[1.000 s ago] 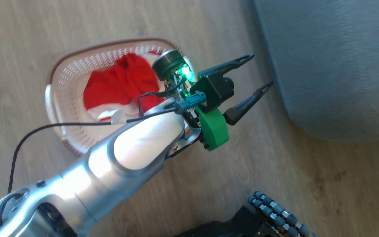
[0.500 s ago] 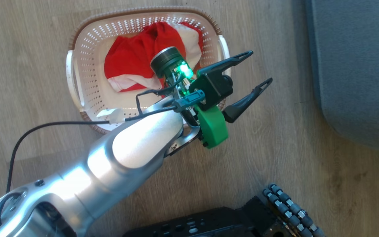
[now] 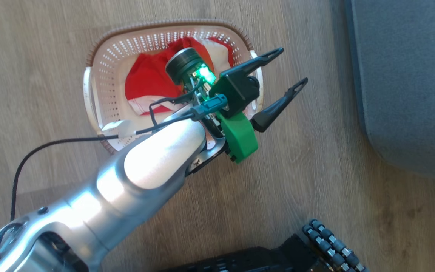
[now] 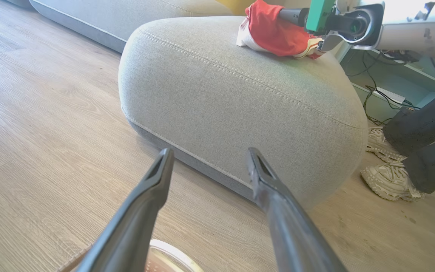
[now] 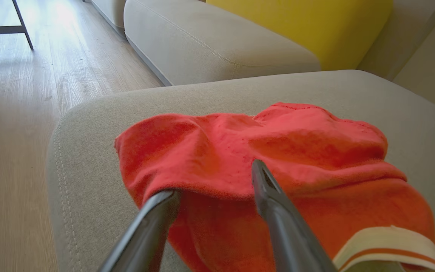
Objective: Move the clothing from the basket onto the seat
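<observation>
In the cream basket (image 3: pixel 97 90) on the wooden floor (image 3: pixel 32 56), red-and-white clothing (image 3: pixel 145 81) lies heaped; another red garment (image 5: pixel 240 139) rests on the grey seat (image 5: pixel 89 124) between the parted fingers of the right tool (image 5: pixel 213 179). The left tool (image 3: pixel 292 65) hangs spread above the basket's edge.

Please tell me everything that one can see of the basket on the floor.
The basket is small, of cream plastic, rectangular with rounded corners. Its walls are perforated, its rim brown and braided-looking, with white side handles. It stands upright on the wooden floor, apart from the grey seat. Red and white clothing lies inside. The left arm hides its near right corner.
</observation>
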### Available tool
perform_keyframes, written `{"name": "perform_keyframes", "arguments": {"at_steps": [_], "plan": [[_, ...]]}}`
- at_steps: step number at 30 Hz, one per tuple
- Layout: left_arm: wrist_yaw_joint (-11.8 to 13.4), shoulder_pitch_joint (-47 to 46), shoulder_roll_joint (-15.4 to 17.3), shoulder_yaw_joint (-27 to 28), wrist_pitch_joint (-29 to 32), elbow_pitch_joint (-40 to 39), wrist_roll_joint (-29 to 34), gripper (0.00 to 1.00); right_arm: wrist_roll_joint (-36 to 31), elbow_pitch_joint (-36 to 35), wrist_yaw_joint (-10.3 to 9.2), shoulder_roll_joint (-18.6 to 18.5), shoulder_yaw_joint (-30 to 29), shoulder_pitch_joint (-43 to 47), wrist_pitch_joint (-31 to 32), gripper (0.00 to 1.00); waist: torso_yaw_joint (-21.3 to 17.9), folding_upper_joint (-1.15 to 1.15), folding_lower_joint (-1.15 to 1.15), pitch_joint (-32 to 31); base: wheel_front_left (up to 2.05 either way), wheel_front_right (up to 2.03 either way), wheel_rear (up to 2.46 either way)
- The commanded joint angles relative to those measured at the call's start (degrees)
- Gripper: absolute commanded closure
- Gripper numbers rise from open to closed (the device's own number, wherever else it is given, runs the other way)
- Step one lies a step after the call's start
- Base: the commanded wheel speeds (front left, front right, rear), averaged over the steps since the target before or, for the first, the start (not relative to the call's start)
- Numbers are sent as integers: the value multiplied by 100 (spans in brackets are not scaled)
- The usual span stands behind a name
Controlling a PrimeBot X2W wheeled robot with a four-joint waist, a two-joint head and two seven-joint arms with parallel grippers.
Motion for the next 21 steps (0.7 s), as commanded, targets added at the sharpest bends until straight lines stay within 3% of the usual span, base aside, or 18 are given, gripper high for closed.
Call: {"name": "perform_keyframes", "arguments": {"at_steps": [1, 21], "plan": [[-9, 69, -49, 190, -27, -202, 47, 0, 68, -291, 40, -98, 118, 253, -27, 0, 24, 0, 0, -104, 0, 0, 0], [-40, 1202, -139, 1222, -28, -309, 277, 0, 513, -1803, 40, 222, 1412, 1718, -27, 0, 409, 0, 0, -1709, 0, 0, 0]]}}
